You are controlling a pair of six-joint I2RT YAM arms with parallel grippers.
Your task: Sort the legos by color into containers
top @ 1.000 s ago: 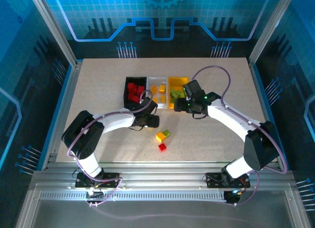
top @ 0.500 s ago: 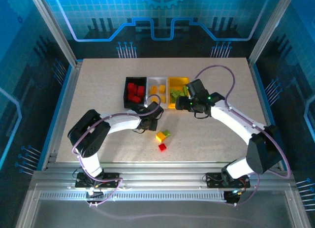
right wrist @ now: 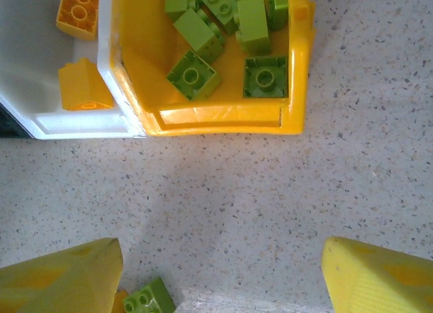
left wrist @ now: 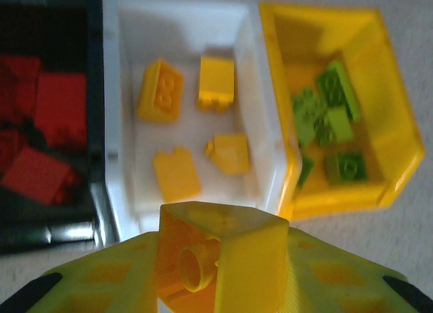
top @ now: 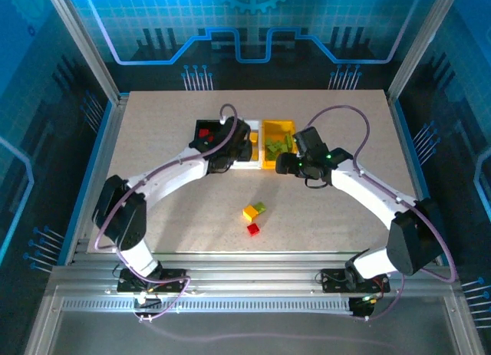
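Yellow lego (left wrist: 223, 249) hangs in left gripper (left wrist: 218, 276) over white bin (left wrist: 114, 124) rim; right gripper (right wrist: 220, 262) gapes wide.

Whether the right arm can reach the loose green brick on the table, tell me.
Probably yes. The right end effector is open over bare table, and the green brick lies close by with nothing between; a loose yellow brick sits beside it.

The black bin (left wrist: 95, 69) is cut off at left.

3 joined bins (left wrist: 338, 198); 4 yellow-orange bricks (left wrist: 160, 91) lying in the white bin (left wrist: 120, 124); 3 loose bricks (top: 250, 213) on the worktop (top: 330, 225).
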